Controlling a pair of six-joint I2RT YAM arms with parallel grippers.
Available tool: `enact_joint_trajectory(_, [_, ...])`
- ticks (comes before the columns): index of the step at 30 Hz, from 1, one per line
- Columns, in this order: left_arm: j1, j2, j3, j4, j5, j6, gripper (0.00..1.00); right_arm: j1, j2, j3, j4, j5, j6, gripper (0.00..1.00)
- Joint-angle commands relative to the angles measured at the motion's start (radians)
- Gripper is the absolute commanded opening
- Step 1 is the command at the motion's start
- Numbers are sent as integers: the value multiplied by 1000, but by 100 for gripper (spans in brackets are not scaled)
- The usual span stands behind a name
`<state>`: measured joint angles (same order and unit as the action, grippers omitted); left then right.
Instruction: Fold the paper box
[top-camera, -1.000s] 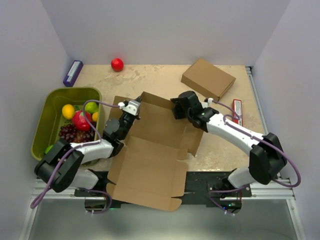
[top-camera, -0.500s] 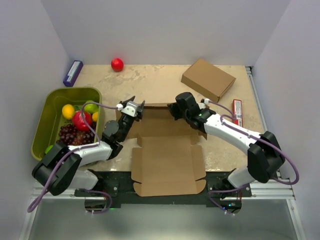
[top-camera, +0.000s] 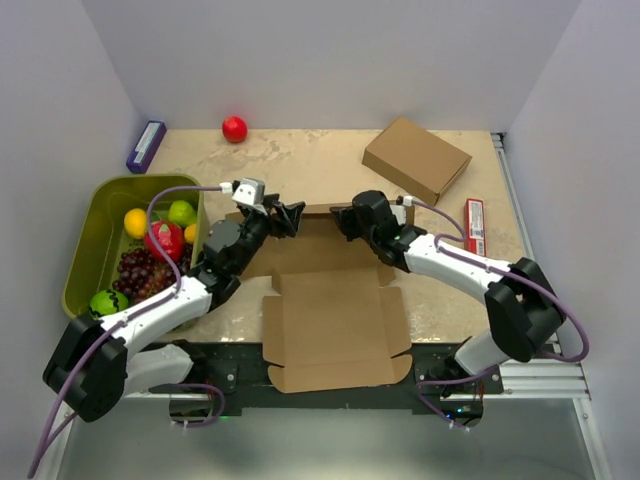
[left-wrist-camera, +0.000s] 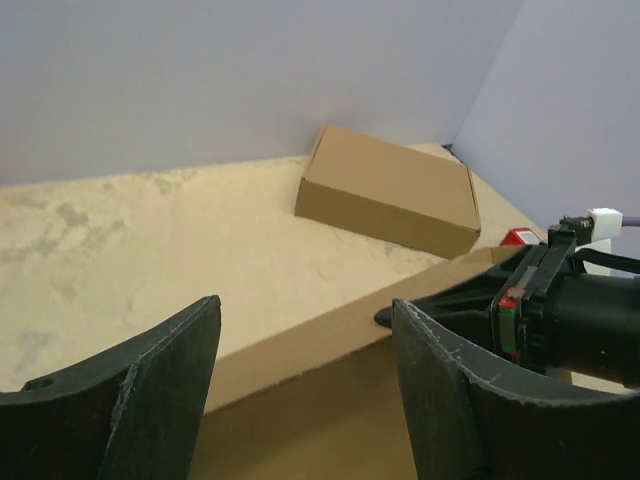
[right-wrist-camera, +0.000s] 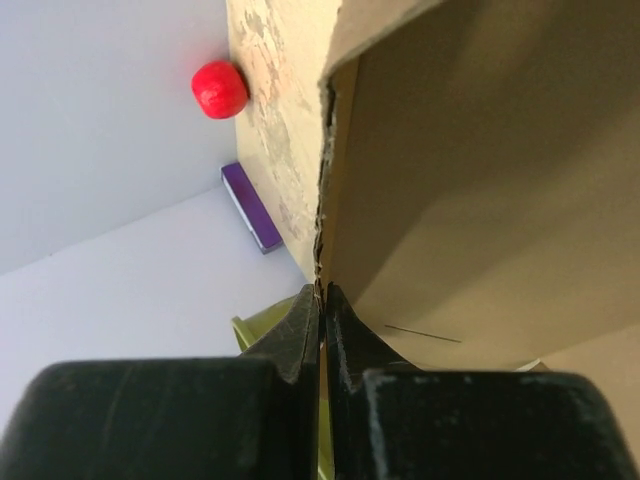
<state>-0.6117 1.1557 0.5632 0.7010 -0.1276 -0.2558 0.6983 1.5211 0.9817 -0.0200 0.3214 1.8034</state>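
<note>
The paper box (top-camera: 335, 320) is a creased brown cardboard sheet lying flat in front of the arms, its far flap (top-camera: 310, 212) standing up. My right gripper (top-camera: 342, 216) is shut near the middle of that flap; in the right wrist view the fingertips (right-wrist-camera: 322, 300) pinch the torn cardboard edge (right-wrist-camera: 323, 200). My left gripper (top-camera: 290, 218) hovers open at the flap's left part, holding nothing. From the left wrist, the flap's top edge (left-wrist-camera: 300, 345) runs between the spread fingers (left-wrist-camera: 160, 390), with the right gripper (left-wrist-camera: 540, 310) beyond.
A closed brown carton (top-camera: 416, 157) sits at the back right, with a red packet (top-camera: 474, 222) near the right edge. A red ball (top-camera: 234, 128) and purple box (top-camera: 146, 146) lie at the back left. A green bin (top-camera: 100, 200) of fruit stands on the left.
The sheet has dropped from tilted up to flat on the table. My left gripper let go, opened and swung toward the far flap. My right gripper closed on the flap's edge.
</note>
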Motion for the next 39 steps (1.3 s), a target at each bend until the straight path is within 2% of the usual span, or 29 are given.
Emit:
enact_joint_trajectory(1, [0,-48,20,-225,-7,-238,73,1,-24,-54,101,-1,-93,0])
enact_joint_trajectory(5, [22,-94,7,-241,2,-310,77,0,-67,-184,320,8,-194,0])
enact_joint_trajectory(6, [39,-91,17,-242,50,-313,78,1,-79,-205,419,13,-205,0])
enact_joint_trajectory(10, [150,-60,102,-279,189,-344,78,1,-93,-241,549,22,-277,0])
enact_joint_trajectory(17, [178,-33,198,-337,181,-290,78,-10,-53,-273,791,2,-351,0])
enact_joint_trajectory(24, [178,-13,178,-339,177,-306,76,-14,-12,-336,981,-22,-395,0])
enact_joint_trajectory(31, [176,-2,92,-268,181,-365,72,-14,-6,-432,1077,-22,-509,0])
enact_joint_trajectory(35, [171,4,69,-259,184,-384,71,-16,-9,-472,1094,-19,-519,0])
enact_joint_trajectory(39, [149,-34,18,-250,131,-390,70,-16,-22,-492,1101,-8,-538,0])
